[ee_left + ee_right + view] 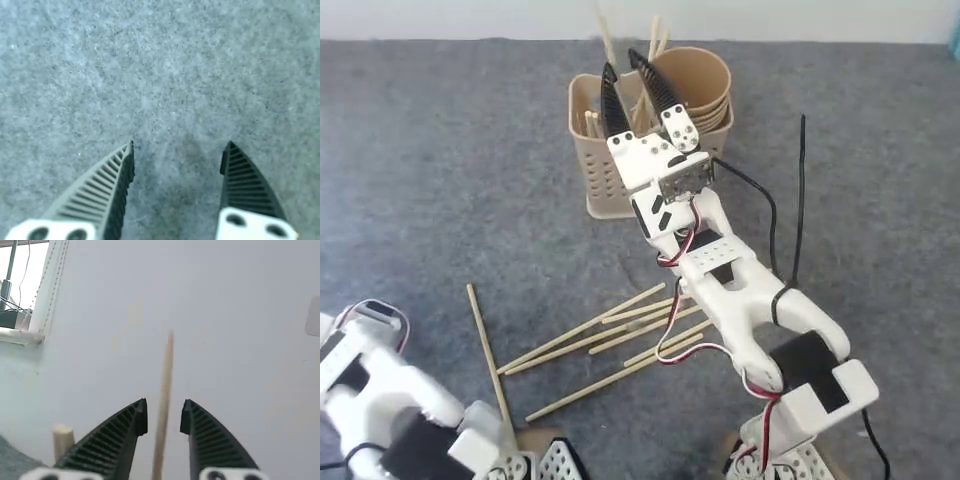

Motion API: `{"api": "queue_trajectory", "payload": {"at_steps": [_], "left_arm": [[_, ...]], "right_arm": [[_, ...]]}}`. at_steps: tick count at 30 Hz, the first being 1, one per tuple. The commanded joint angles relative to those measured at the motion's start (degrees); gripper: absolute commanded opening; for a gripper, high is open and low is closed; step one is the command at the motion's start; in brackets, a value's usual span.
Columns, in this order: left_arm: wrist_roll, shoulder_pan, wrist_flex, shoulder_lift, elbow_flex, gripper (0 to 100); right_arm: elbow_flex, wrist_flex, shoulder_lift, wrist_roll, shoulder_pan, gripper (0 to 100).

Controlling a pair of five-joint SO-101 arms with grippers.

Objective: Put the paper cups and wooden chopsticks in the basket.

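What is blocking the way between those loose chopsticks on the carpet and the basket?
Only carpet lies between the chopsticks and the basket, but the right tool hangs open over the basket's mouth, with its arm stretched above the pile.

1 basket [595,175], cup stack [708,85], ~7 loose chopsticks [570,339].

Basket [605,170] at rear of surface [440,180], w/ cups [712,100] + upright chopsticks [588,122] in it; loose chopsticks [582,335] lie in front.
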Motion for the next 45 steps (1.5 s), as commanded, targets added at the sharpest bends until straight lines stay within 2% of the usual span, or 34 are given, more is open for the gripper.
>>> {"api": "queue_trajectory", "payload": {"at_steps": [1,7,10,16,22,26,31,34,36,40,45], "left_arm": [[0.4,0.7,-1.1,-0.6,-2.3,27],[0.2,2.9,3.6,-0.7,-3.6,27],[0.0,5.8,8.4,-0.7,-4.6,27],[-3.6,13.7,13.7,-0.7,-3.9,27],[-5.5,21.5,14.1,-0.7,-2.0,27],[-7.0,24.1,14.2,-0.7,-1.9,27],[-9.3,28.0,16.3,-0.7,-1.3,27],[-9.6,28.0,17.8,-0.3,-1.3,26],[-9.6,28.0,18.9,-0.1,-0.7,22],[-9.6,28.3,20.6,-0.3,0.8,5],[-11.3,30.6,22.1,-0.6,0.6,1]], "right_arm": [[-1.5,2.0,-6.0,1.0,-0.1,10.7],[6.3,16.8,-26.0,0.9,-1.4,6.9],[9.0,31.8,-39.7,-1.7,-1.5,7.0],[7.2,70.3,-63.4,-16.5,1.4,6.9],[8.4,88.1,-77.7,-18.8,4.8,6.9],[11.4,93.5,-82.7,-18.8,7.3,6.9],[17.6,94.0,-87.3,-18.9,10.9,6.9],[20.2,94.2,-90.1,-18.9,12.2,6.9],[21.3,94.3,-92.1,-18.9,13.1,6.9],[23.1,94.3,-96.4,-18.6,14.2,6.9],[26.2,96.9,-101.9,-18.5,14.0,6.9]]}}
